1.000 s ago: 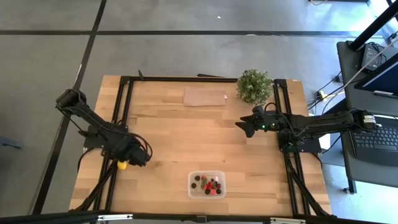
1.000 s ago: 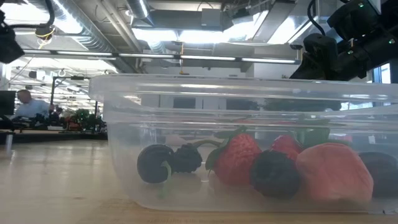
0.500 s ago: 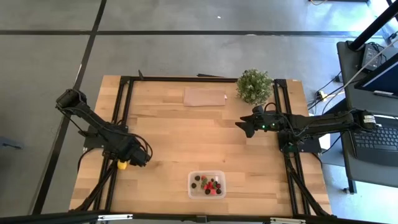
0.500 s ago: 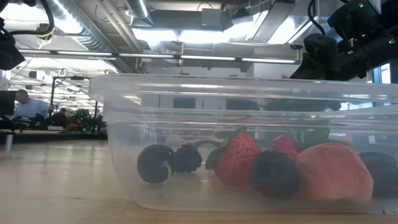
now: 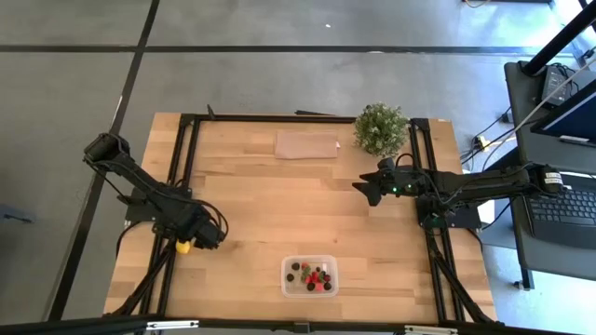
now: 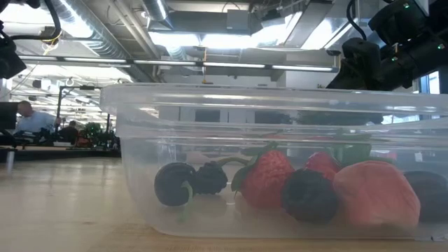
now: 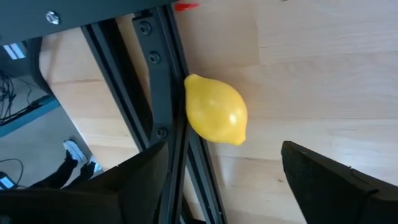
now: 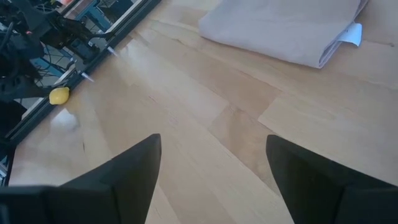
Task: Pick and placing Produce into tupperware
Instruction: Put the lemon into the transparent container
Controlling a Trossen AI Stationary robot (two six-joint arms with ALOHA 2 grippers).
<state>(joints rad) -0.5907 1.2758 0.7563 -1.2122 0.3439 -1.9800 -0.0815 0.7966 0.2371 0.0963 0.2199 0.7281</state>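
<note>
A small yellow lemon [image 7: 216, 111] lies on the wooden table against the black frame rail at the left edge; the high view shows the lemon [image 5: 183, 247] there too. My left gripper [image 7: 224, 174] hovers above it, open, fingers apart on either side and touching nothing. The clear tupperware tub [image 5: 309, 275] sits near the table's near edge, holding red strawberries [image 6: 269, 178] and dark berries [image 6: 173, 183]. My right gripper [image 8: 211, 168] is open and waits over the table's right side [image 5: 365, 191].
A bushy green potted plant [image 5: 380, 128] stands at the far right of the table. A flat brownish sheet [image 5: 306, 144] lies at the far middle. Black frame rails [image 7: 155, 93] run along the left and right edges. Bare wood spans the middle.
</note>
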